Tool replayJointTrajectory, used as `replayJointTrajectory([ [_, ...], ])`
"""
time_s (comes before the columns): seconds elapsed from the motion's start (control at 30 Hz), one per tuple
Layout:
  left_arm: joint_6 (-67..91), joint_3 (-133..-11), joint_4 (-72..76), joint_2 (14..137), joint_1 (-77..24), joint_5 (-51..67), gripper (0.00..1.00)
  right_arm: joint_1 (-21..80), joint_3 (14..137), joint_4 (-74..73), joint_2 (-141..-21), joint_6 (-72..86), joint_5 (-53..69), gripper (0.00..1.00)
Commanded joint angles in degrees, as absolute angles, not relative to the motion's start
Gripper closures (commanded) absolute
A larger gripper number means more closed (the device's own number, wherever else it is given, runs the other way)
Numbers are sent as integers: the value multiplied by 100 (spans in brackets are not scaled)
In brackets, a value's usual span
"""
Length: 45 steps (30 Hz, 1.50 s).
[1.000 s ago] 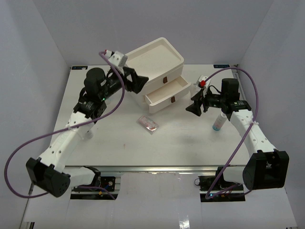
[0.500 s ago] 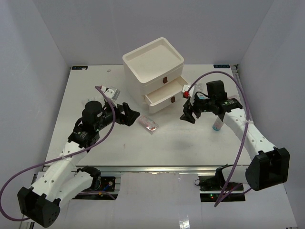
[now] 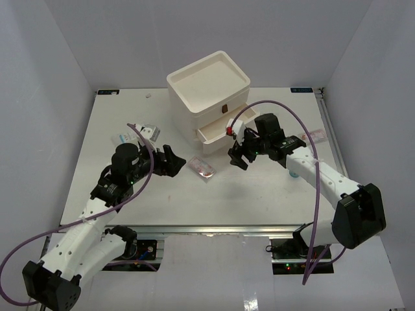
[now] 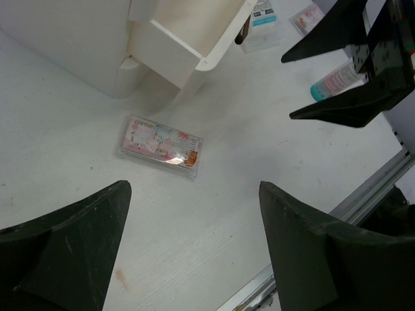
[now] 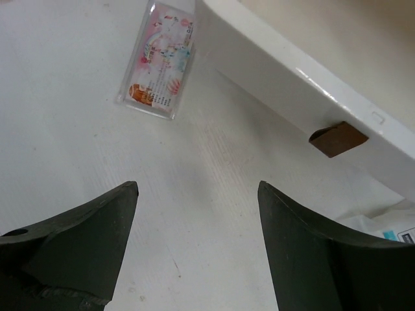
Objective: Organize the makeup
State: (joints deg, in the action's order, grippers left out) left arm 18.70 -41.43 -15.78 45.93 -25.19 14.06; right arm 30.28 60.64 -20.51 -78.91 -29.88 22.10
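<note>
Clear pink-printed case (image 3: 201, 168) lying flat, just before drawer box (image 3: 214, 97).

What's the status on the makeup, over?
Left end effector open, right end effector open. Pink case flat on table, untouched. Open drawer beside it, nothing blocking.

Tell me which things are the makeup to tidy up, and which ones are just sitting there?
Makeup to tidy:
flat clear case with pink inside
small bottle with a teal cap
white-and-blue packet
clear packet

Just sitting there:
cream drawer box, one drawer open
table
</note>
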Motion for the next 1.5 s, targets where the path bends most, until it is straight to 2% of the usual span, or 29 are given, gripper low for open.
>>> replayJointTrajectory([
  [0.0,1105,-5068,-1461,5089,-2487,1957,18,2751,6696,-2166,-7906,-3934,3427,18],
  [0.23,378,-7098,-1593,6871,-2644,2036,30,2725,6383,-2809,-7583,-7678,3489,17],
  [0.4,-101,-8768,-1842,8286,-2835,1893,31,2614,7075,-3157,-8151,-8255,3448,21],
  [0.67,-1059,-10419,-2264,10120,-3047,1676,30,2341,7599,-3138,-8949,-8856,3550,26],
  [1.0,-1567,-11276,-2489,11056,-3212,1220,31,2250,8178,-2989,-9708,-9050,3519,27],
  [1.07,-1670,-11276,-2510,11132,-3254,1041,34,2250,8302,-2996,-9839,-9030,3554,27],
  [1.23,-1887,-11110,-2549,11230,-3332,718,52,2346,8548,-3006,-10152,-9010,3492,31],
  [1.37,-1951,-10993,-2540,11271,-3357,614,56,2441,8603,-3014,-10333,-9054,3279,35],
  [1.47,-1951,-10984,-2540,11294,-3357,593,58,2507,8576,-3160,-10364,-9196,3111,44],
])
